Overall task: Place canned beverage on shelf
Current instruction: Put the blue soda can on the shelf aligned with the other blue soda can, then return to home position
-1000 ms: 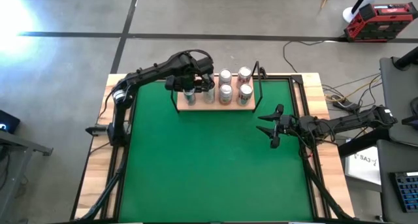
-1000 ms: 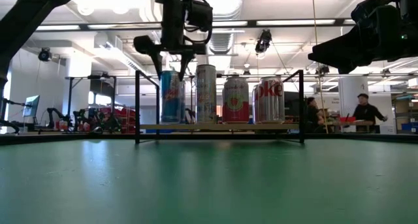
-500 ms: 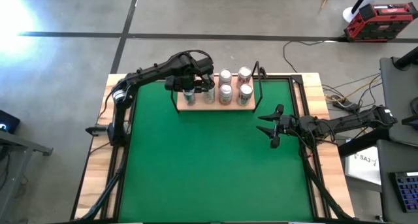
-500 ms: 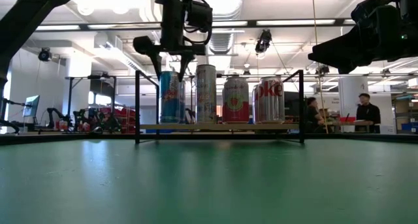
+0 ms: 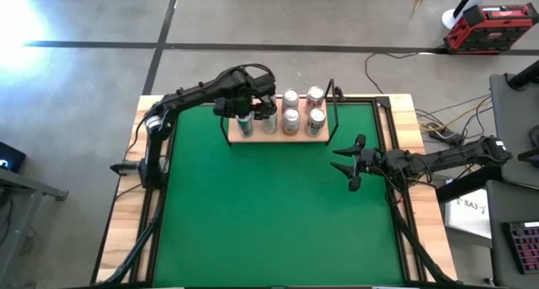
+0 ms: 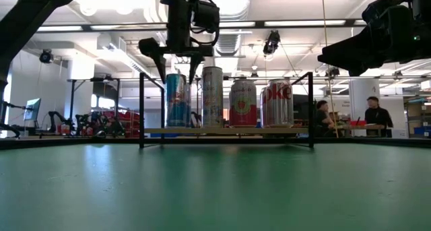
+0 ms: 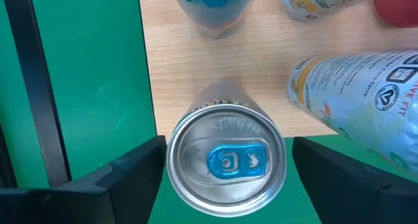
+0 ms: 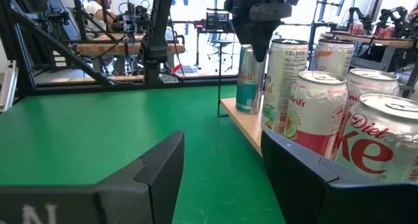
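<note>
- Eight cans now stand on the shelf (image 5: 278, 137), a small light-wood board with thin black rods, at the far side of the green table (image 5: 269, 213).
- Nearest the shelf's left end is the canned beverage (image 6: 176, 100), a blue and silver can with a blue pull tab, upright at the front left corner of the board.
- Directly above that can hangs the left gripper (image 6: 178, 64), pointing straight down.
- Compared with a second ago, its fingers have spread: in the low view they then pinched the can's rim, and now they stand apart on either side of the top, with a gap showing between each finger and the can.
- From the left wrist view, the can's lid sits centred between the two dark fingers (image 7: 124, 175), neither one touching it.
- The can has not shifted or tipped during the release; it stands on the wood on its own.
- This suggests the placing is done, and what is left is likely for the arm to lift clear without knocking the can or the tall can (image 6: 212, 96) just beside it.
- Off to the right side of the table, well away from the shelf, the right gripper (image 5: 352, 165) waits with its fingers half open, holding nothing.
</note>
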Available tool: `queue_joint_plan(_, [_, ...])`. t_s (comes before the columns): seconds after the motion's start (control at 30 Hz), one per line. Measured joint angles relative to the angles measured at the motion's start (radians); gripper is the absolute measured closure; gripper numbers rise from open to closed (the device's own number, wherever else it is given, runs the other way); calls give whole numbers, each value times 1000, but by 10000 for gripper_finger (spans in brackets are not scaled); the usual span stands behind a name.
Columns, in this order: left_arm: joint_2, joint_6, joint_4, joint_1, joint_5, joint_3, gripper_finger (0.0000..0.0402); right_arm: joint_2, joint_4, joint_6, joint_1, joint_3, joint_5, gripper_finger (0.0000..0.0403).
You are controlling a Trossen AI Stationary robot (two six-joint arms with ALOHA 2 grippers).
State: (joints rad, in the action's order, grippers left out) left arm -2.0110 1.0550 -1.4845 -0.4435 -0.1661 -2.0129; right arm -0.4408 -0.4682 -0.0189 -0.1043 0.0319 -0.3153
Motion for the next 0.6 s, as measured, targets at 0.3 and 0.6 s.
queue_joint_plan(0.3, [95, -7, -17, 26, 0, -1, 61, 0, 0, 0, 0, 0, 0, 209])
queue_joint_plan(0.6, [247, 33, -67, 147, -11, 13, 61, 0, 0, 0, 0, 0, 0, 209])
